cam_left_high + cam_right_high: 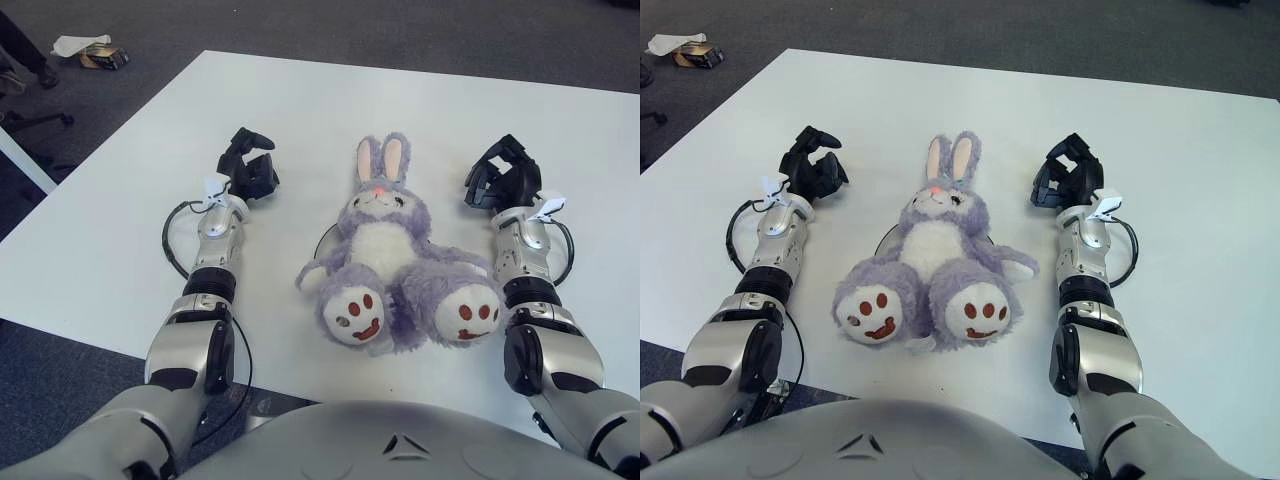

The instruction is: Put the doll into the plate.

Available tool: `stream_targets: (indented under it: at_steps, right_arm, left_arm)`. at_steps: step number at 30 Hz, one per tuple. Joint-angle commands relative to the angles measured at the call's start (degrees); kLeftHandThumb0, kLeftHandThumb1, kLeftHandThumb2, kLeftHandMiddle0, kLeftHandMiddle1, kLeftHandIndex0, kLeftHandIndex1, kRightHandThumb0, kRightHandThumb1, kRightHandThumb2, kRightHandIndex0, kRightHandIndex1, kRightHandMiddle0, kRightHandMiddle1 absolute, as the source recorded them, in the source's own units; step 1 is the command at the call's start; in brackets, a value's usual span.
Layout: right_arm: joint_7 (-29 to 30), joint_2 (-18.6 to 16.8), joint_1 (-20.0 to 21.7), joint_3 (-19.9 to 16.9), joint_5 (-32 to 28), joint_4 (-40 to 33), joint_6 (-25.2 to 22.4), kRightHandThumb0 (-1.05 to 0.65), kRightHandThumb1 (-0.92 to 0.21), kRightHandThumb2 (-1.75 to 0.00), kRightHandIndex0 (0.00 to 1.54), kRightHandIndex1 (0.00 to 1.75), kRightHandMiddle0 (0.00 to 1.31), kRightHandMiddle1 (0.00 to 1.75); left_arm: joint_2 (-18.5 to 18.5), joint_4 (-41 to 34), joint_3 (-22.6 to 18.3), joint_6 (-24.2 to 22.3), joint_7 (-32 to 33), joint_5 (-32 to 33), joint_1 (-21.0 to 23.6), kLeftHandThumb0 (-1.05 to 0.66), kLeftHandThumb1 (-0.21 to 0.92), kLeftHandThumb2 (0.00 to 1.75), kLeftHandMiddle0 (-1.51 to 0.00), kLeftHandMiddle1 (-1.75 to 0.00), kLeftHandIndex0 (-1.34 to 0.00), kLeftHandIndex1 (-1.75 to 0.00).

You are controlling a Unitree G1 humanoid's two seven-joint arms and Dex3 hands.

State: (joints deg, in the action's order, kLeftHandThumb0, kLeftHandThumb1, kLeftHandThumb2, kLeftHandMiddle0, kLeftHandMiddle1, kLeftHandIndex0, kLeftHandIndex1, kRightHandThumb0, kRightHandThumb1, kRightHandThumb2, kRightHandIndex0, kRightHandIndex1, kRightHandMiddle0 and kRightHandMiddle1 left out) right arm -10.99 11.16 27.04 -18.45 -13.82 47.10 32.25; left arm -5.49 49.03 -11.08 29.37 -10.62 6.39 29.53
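The doll (385, 255) already lies on its back over the plate (325, 238), only a dark rim showing beside it, so little seems left, while the left hand (248, 168) and right hand (503, 175) flank it on the worktop (120, 220), fingers loosely curled, holding nothing.

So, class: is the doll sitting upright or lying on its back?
Lying on its back: the doll faces up, ears pointing away, both soles showing. It covers a dark-rimmed plate.
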Motion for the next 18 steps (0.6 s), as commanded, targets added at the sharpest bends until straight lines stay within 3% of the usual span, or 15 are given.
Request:
stream_targets:
  at_steps: [1,11,18]
  right_arm:
    - [2.2,-4.3,-10.9,-0.1,0.8,0.6,2.7,-0.01,0.06,-1.75,0.91,1.74,0.65,1.75]
    - [5.2,-5.5,-16.9,0.5,3.1,-5.9,4.9,-0.01,0.06,-1.75,0.91,1.75,0.66,1.73]
    - [6.7,-6.5,-19.8,1.7,4.4,-11.2,3.2,-0.01,0.08,-1.75,0.92,1.75,0.70,1.69]
  left_arm:
    - [2.4,3.4,0.5,-0.1,-2.6,1.2,-8.0,-0.43,0.49,1.10,-0.94,-1.75,-0.48,-1.75]
    - [2.2,-1.7,1.8,0.4,-5.9,1.2,-10.8,-0.42,0.50,1.09,-0.93,-1.75,-0.47,-1.75]
    - [2.4,-5.8,2.8,-0.3,-7.4,1.3,-12.9,-0.42,0.50,1.08,-0.96,-1.75,-0.47,-1.75]
